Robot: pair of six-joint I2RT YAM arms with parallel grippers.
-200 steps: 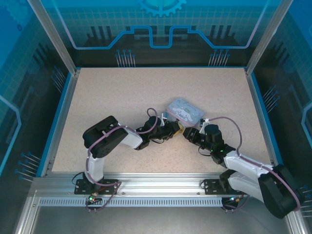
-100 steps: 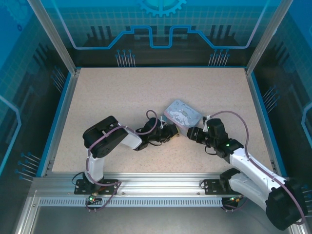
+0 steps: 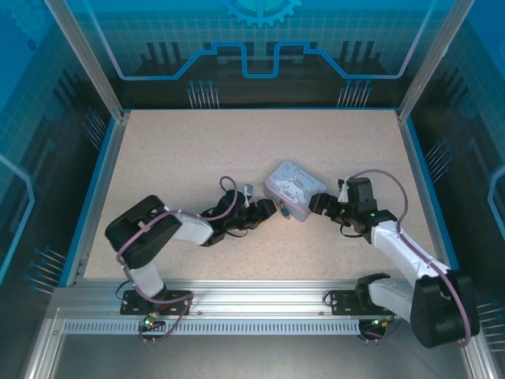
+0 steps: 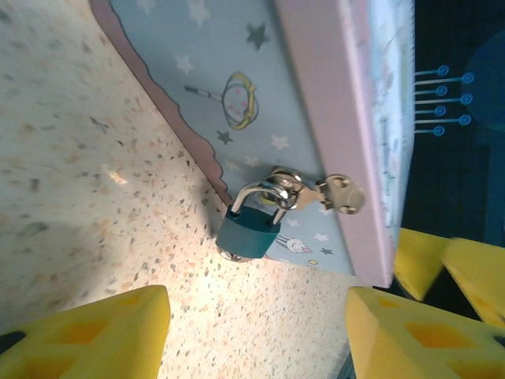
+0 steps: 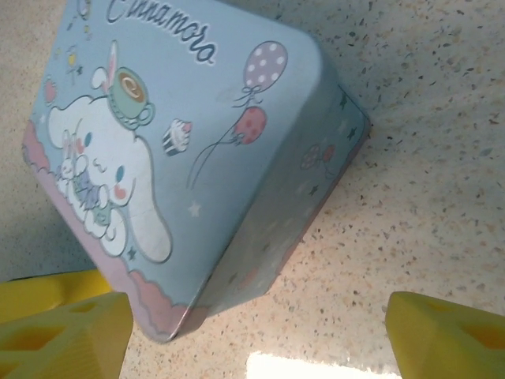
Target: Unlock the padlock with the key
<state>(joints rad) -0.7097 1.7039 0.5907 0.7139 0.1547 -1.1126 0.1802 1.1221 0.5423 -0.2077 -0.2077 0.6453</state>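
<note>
The left gripper [image 4: 252, 339] and right gripper [image 5: 260, 339] have drawn apart, flanking the tin [image 3: 293, 183] at the middle of the table [image 3: 197, 150]. The padlock [image 4: 248, 229] hangs from the tin's hasp [image 4: 327, 192], straight ahead of the left gripper and nearer to it. Both grippers' jaws stand spread and empty.

The padlock [image 4: 248, 231], with a teal body and a silvery shackle, is seen hooked through the metal hasp [image 4: 331, 192] on the side of the pale blue tin [image 4: 237, 71], which is printed with stars and a ringed planet. The speckled tabletop [image 4: 79, 174] lies beneath. The left gripper [image 4: 256, 324] is spread wide, and the padlock is framed, untouched, by its yellow fingers [image 4: 87, 339].
</note>
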